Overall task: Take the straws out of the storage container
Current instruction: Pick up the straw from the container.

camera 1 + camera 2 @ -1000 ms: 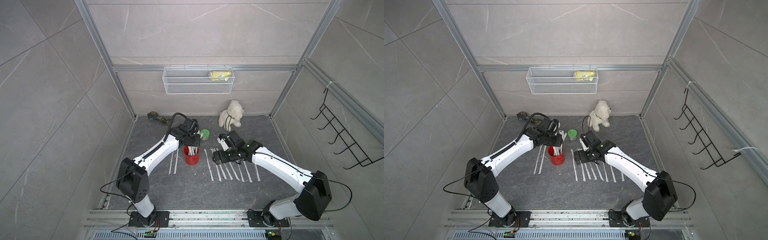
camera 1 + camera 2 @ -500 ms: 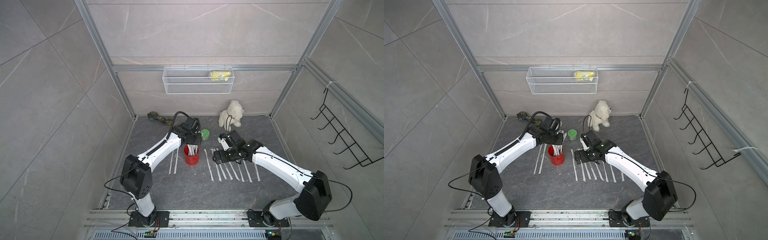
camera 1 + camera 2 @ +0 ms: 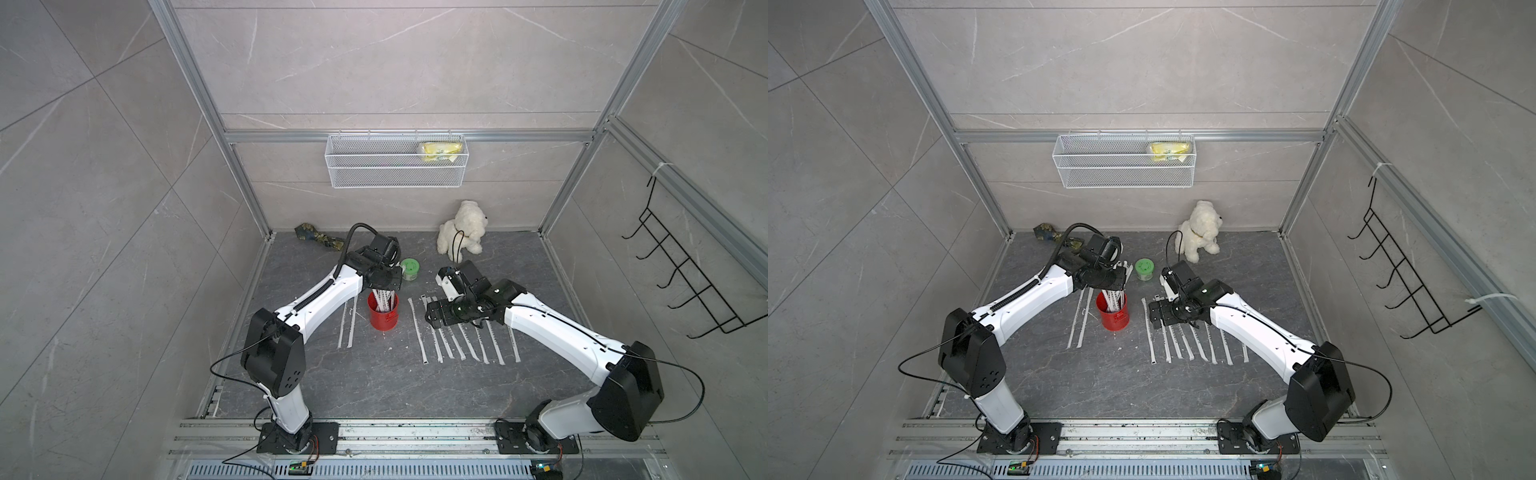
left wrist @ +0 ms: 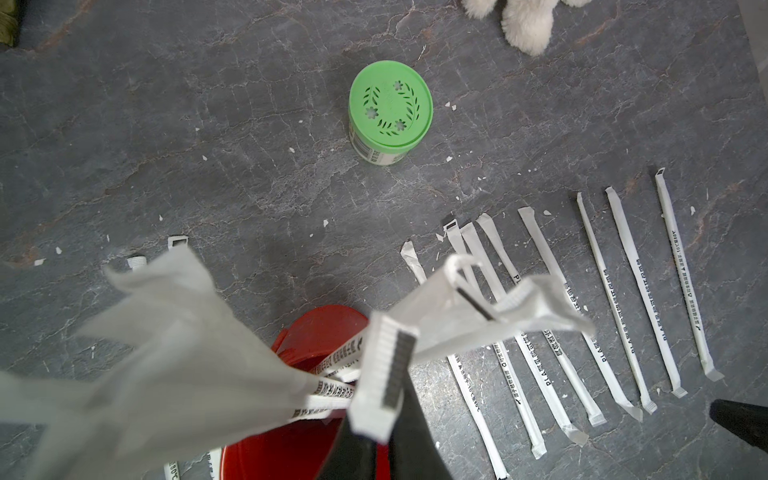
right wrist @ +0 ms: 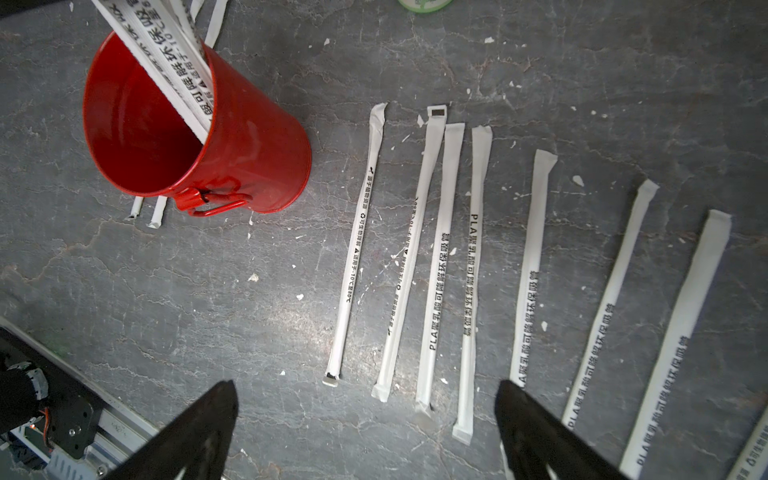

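Observation:
The storage container, a red can [image 3: 383, 316] [image 3: 1113, 316], stands upright on the dark floor with several white paper-wrapped straws [image 3: 382, 298] [image 5: 166, 54] leaning out of it. My left gripper [image 3: 381, 290] [image 4: 384, 424] hangs right over the can's mouth [image 4: 286, 457], shut on the top of one straw [image 4: 380, 374]. Other straw tops fan out blurred around it. My right gripper [image 3: 434, 318] [image 5: 365, 390] hovers open over a row of several straws [image 3: 457, 340] [image 5: 440, 257] lying right of the can. Two more straws [image 3: 347, 324] lie left of it.
A green-lidded jar [image 3: 409, 268] [image 4: 390, 110] stands just behind the can. A white plush dog [image 3: 461, 228] and a patterned cloth [image 3: 318, 237] sit by the back wall. A wire basket [image 3: 395, 166] hangs on that wall, a black hook rack [image 3: 685, 274] on the right one.
My left gripper's jaws have closed on a straw top above the can, and its wrist has shifted slightly. The right arm has stayed where it was.

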Robot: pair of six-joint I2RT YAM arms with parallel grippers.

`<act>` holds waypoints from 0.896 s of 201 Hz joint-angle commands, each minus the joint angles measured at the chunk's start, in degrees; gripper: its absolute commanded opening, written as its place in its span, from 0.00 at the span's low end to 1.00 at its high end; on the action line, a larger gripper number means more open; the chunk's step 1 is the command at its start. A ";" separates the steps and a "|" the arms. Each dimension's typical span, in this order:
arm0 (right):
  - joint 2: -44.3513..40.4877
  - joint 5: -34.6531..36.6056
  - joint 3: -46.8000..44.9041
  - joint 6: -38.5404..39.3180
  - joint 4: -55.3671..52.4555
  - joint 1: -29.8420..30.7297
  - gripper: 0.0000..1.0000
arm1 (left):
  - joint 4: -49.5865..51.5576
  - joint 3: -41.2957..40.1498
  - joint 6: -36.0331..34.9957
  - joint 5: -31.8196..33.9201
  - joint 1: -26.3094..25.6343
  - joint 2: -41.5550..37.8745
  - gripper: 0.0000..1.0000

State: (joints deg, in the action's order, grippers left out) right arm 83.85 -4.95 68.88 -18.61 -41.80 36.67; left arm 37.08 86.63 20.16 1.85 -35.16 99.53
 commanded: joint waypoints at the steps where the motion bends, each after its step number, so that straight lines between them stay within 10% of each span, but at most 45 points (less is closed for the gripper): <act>1: -1.06 -0.66 -0.17 -0.20 0.05 -0.28 1.00 | 0.97 1.64 -1.09 0.69 -0.09 -0.91 0.09; 180: 0.32 -1.06 0.20 -1.16 1.45 -0.27 1.00 | 12.93 7.79 -1.36 0.49 -0.10 -15.54 0.08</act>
State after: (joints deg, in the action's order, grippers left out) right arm 83.85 -5.82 68.88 -18.63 -41.45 36.67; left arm 46.54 90.61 20.14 2.72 -35.16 87.66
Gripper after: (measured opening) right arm 0.993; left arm 0.084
